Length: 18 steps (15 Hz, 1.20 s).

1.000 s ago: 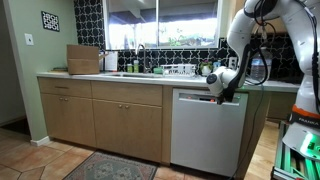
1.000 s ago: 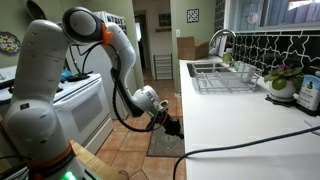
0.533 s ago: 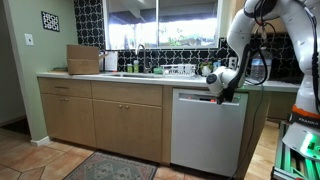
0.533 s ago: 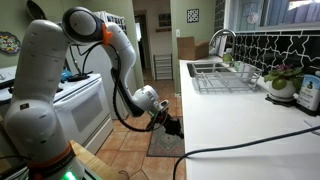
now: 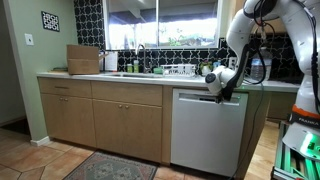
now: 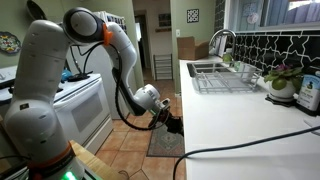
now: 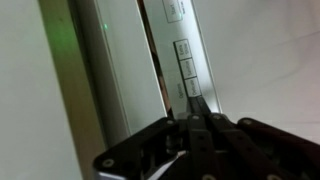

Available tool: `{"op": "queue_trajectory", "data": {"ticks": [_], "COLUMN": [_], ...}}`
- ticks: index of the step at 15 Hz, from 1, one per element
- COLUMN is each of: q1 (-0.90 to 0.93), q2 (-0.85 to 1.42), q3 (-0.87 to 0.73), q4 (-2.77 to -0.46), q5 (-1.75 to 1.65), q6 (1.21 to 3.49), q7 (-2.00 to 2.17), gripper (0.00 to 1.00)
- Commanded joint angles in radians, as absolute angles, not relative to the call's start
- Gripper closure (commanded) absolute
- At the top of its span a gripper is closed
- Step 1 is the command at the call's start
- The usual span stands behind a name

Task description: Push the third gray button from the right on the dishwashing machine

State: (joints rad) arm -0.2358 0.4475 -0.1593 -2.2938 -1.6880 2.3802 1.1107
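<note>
One gripper (image 7: 197,114): your two fingers are pressed together with no gap between them in the wrist view, and they hold nothing.
Gripper's place: it sits at the top edge of the dishwashing machine (image 5: 207,135), near the middle of that edge, slightly toward the arm's side.
Contact: the closed tip points at the control strip (image 7: 170,30) of the dishwashing machine, right next to the nearest button (image 7: 191,87). You cannot tell from the wrist view whether it actually touches.
Buttons: three gray rectangular buttons run in a row along the strip, the nearest button first, then the middle button (image 7: 187,68) and the far button (image 7: 183,48). One more button (image 7: 175,10) lies farther along the strip.
Dishwashing machine: white and flat-fronted, set under the countertop (image 5: 150,78), with tan cabinet doors (image 5: 105,122) just beside it.
Arm (image 6: 115,50): it bends down from above toward the dishwashing machine's top edge.
</note>
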Motion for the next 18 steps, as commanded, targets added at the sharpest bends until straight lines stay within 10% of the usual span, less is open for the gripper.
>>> {"op": "queue_trajectory", "data": {"ticks": [1, 18], "q1": [-0.253, -0.264], "q2": [0.483, 0.565], "q3": [-0.146, -0.149], "q4": [-2.27, -2.18], "q5": [-1.662, -1.597], "q6": [2.371, 2.348], "q7": [1.07, 0.979], "gripper": [1.0, 1.0]}}
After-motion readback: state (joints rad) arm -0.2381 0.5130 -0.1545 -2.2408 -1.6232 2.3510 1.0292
